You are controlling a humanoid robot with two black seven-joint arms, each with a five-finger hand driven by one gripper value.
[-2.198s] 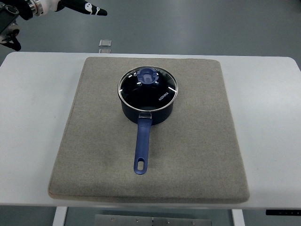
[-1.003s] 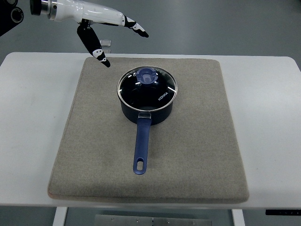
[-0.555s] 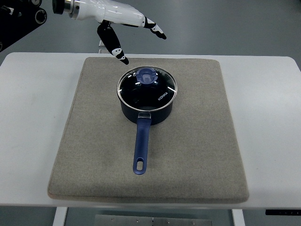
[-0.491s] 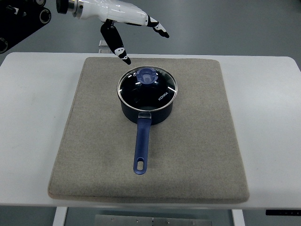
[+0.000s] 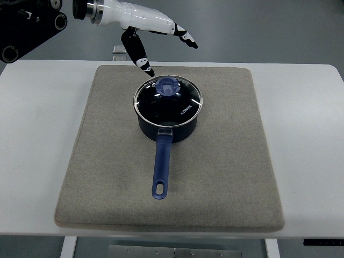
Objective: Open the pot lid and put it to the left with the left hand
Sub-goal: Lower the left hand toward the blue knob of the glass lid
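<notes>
Surroundings: we note a grey floor around a white table [image 5: 37, 134].
Mat: we find a grey-beige felt mat [image 5: 107, 177] covering most of the table top, lying flat.
Pot: we see a dark blue saucepan [image 5: 169, 126] standing upright on the mat, toward the mat's far half and about midway across it.
Pot handle: a blue handle [image 5: 162, 167] runs from the saucepan straight toward the mat's near edge; it has a hanging hole at its end.
Lid: a glass lid [image 5: 180, 110] with a metal rim sits closed on the saucepan, level; white lettering shows on the glass.
Lid knob: a blue knob [image 5: 168, 86] stands on the lid, on the side of the saucepan away from the handle.
Left hand: the left hand [image 5: 148, 24], white with black tips, comes in from the upper left and hangs above the mat's far edge, just beyond the saucepan and to the left of the knob.
Fingers: we record the fingers [image 5: 185, 38] as spread apart and holding nothing; the thumb [image 5: 138, 52] points down toward the saucepan's far-left rim, apart from the lid.
Contact: none visible between left hand and lid.
Other item: a small pale object [image 5: 119, 51] shows beyond the table's far edge, partly behind the thumb; we cannot tell what it is.
</notes>
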